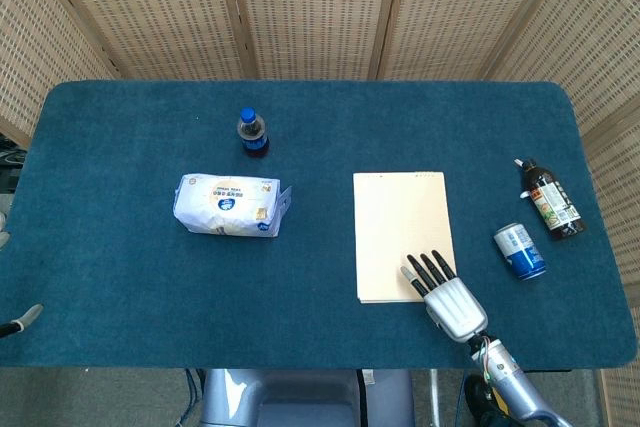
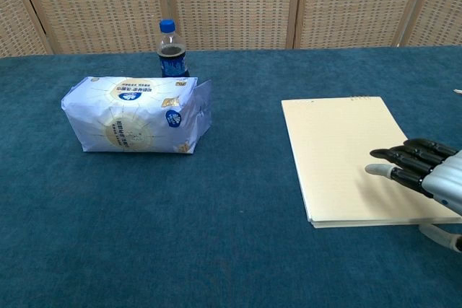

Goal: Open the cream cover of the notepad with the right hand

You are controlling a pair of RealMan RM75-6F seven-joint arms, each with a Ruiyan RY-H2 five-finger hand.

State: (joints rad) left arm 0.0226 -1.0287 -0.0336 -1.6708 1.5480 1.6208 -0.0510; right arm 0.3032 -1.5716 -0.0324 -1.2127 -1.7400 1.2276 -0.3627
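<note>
Right hand: I see my right hand (image 1: 447,297) at the lower right of the head view, fingers (image 2: 399,158) stretched out flat and slightly apart, holding nothing, reaching over the near right corner of the notepad.
Contact: from the chest view I cannot tell whether the fingertips touch the cover or hang just above it.
Notepad: the notepad (image 1: 402,232) lies flat right of centre, its cream cover (image 2: 346,149) closed.
Left hand: only a grey tip (image 1: 26,318) shows at the lower left edge of the head view; I cannot tell how that hand is set.
Table: blue cloth table (image 1: 130,277) fills most of the frame.
Left of the notepad: a white bag (image 1: 226,204) lies on its side, with a dark soda bottle (image 1: 252,133) upright beyond it.
Right of the notepad: a blue can (image 1: 519,251) lies on its side, a brown bottle (image 1: 550,199) lies flat just beyond it.
</note>
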